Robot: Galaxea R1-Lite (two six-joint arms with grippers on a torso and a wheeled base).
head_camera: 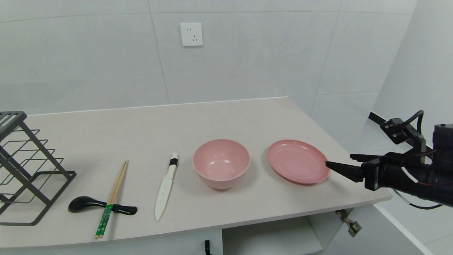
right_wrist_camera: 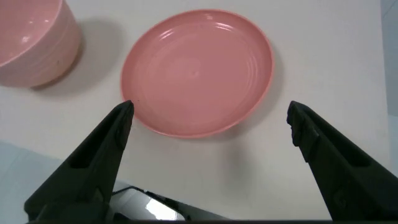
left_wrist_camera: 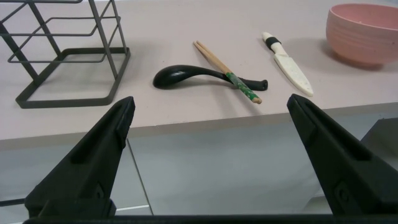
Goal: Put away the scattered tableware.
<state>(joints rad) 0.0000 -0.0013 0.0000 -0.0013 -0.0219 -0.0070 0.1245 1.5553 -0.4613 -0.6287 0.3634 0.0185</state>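
Right gripper (right_wrist_camera: 209, 109), fingers (right_wrist_camera: 93, 162) spread, hovers beside a shallow round pink plate (right_wrist_camera: 199, 68).

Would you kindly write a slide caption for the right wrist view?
Open right gripper aimed at the pink plate, pink bowl beside it on the counter.

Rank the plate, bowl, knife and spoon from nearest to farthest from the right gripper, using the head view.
1. Pink plate, just beside the right gripper.
2. Pink bowl, left of the plate.
3. White knife, left of the bowl.
4. Black spoon, far left.
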